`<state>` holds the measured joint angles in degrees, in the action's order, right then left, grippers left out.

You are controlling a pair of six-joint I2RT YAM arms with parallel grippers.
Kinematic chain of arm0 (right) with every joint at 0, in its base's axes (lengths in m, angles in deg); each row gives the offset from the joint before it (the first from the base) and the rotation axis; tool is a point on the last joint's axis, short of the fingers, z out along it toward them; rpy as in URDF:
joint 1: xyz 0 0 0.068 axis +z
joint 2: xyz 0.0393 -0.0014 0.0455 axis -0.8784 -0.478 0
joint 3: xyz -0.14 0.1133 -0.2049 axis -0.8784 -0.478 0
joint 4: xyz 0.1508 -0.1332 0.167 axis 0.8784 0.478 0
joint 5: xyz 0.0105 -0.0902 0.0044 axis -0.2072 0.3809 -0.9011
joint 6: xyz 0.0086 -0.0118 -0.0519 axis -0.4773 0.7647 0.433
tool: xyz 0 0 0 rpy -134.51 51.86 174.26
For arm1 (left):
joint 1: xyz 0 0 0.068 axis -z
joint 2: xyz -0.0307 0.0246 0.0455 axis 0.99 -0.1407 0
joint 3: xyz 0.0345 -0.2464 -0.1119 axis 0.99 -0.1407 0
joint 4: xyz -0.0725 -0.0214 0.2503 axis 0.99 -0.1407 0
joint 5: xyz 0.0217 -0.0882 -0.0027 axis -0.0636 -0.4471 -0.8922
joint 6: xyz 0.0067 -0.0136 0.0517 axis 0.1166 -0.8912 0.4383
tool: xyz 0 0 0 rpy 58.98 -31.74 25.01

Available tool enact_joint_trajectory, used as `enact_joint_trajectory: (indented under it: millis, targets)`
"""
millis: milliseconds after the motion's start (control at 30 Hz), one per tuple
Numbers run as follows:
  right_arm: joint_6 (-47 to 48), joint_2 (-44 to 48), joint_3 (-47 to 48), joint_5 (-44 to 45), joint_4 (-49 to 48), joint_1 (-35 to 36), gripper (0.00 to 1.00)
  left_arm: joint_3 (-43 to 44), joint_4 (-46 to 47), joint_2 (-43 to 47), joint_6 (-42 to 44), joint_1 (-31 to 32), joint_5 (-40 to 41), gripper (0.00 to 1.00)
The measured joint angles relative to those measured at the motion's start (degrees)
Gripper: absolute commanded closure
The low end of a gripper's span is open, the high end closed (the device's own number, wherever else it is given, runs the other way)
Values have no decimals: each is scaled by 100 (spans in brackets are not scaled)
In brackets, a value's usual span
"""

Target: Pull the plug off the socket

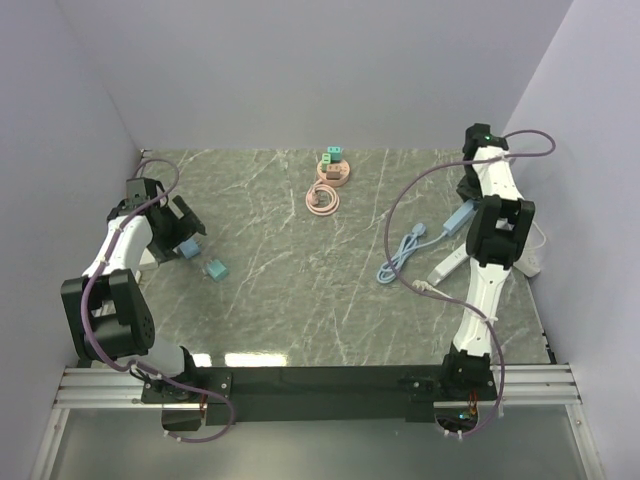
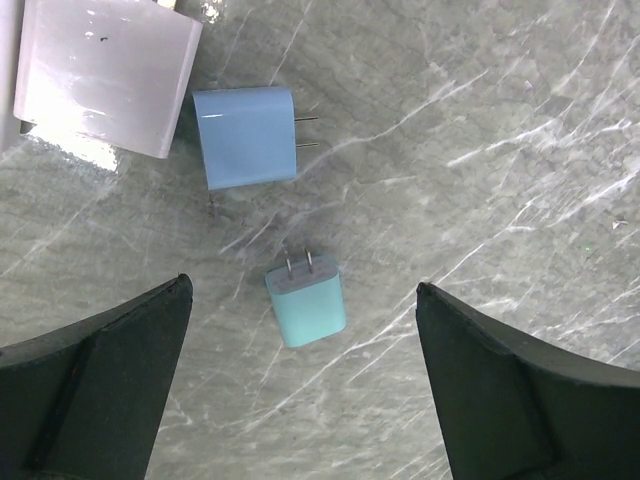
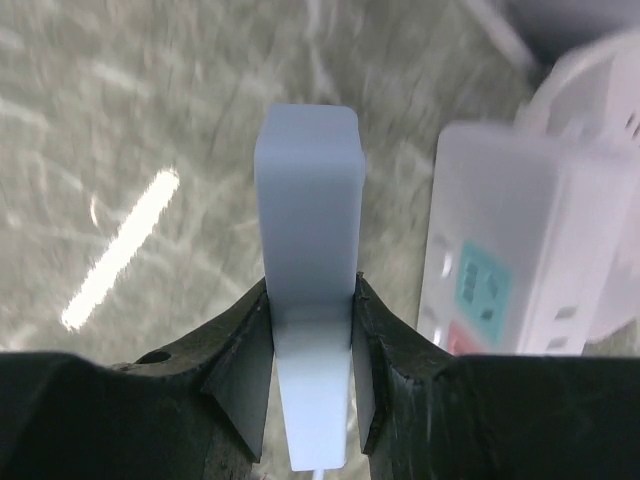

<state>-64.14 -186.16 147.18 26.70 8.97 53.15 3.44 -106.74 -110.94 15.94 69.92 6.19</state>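
Observation:
My right gripper point(image 3: 310, 290) is shut on a pale blue power strip, held between both pads, with its far end pointing towards the table. The white socket strip point(image 3: 500, 260) lies just to its right, apart from the blue strip. In the top view the blue strip is at the right gripper point(image 1: 466, 203), and its blue cable point(image 1: 402, 255) is coiled on the table beside the white strip point(image 1: 448, 264). My left gripper point(image 2: 302, 286) is open and empty above a teal charger point(image 2: 306, 300).
A blue charger point(image 2: 246, 136) and a white block point(image 2: 100, 70) lie past the teal one, at the table's left side point(image 1: 188, 247). A pink ring point(image 1: 322, 200) and a pink base with green blocks point(image 1: 333, 165) sit at the back middle. Walls close in on both sides.

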Motion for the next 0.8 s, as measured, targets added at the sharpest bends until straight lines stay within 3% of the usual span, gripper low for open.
enact_joint_trajectory:
  millis: [33, 100, 167, 267, 567, 667, 800]
  targets:
    - [44, -72, 142, -57, 0, -90, 68, 22, -24, 0, 0, 0, -4, 1]
    - [142, -120, 262, -221, -44, -201, 48, 52, -42, 0, 0, 0, -22, 0]
    - [232, -120, 267, -387, -85, -223, 39, 74, -48, 0, -2, 0, -57, 0]
    - [308, -70, 170, -605, -273, -175, 7, 98, -55, 2, -2, 0, -111, 1]
    - [660, 1569, -1099, -1362, -1202, 76, 5, 98, -28, 136, -11, 0, -216, 1]
    - [940, 1919, -743, -1794, -1408, 365, 6, 98, -17, 140, -46, 0, -291, 1]
    - [1180, 1574, 151, -2520, -1670, 986, 6, 98, -22, 140, -90, 0, -319, 1]
